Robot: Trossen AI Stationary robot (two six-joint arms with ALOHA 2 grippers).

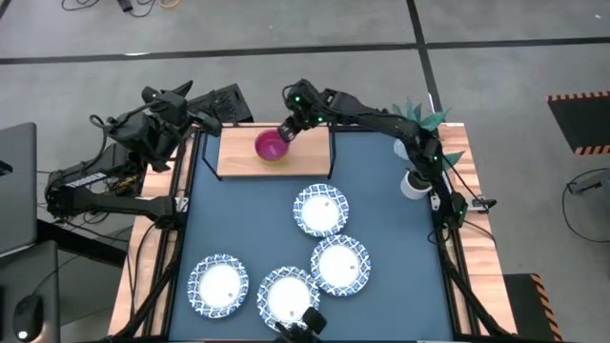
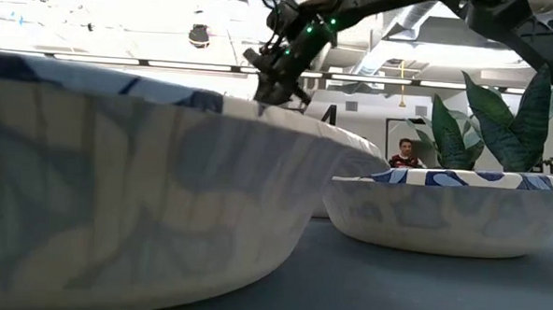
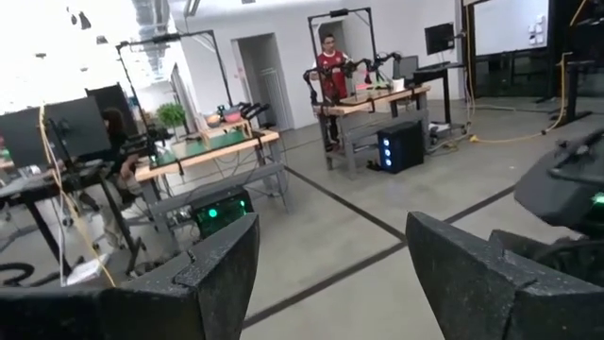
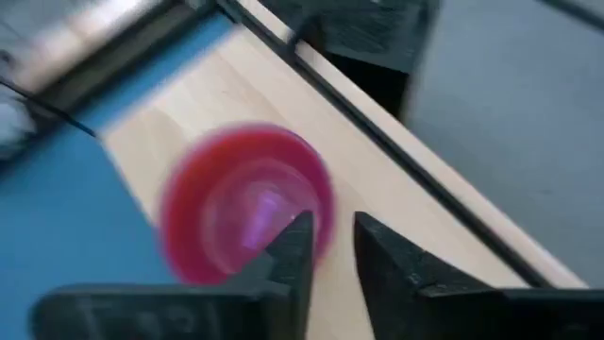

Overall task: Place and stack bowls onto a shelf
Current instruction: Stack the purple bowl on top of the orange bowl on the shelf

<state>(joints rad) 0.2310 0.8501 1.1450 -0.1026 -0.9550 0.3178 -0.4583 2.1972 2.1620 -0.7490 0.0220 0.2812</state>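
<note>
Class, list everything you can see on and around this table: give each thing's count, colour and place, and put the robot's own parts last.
Small plastic bowls: two, magenta stacked on yellow-green, on the wooden shelf board.
Large white bowls with blue patterned rims: four, on the blue tabletop; one mid-table, one nearer the front, two along the front edge.
Light wooden shelf board: one, at the table's back edge.
White plant pot with green leaves: one, right edge.
Blue-topped table: one.
Person: one, red top, distant in the room.
Right hand: fingers slightly apart, at the magenta bowl's rim.
Left hand: open, off the table's back-left corner.
</note>
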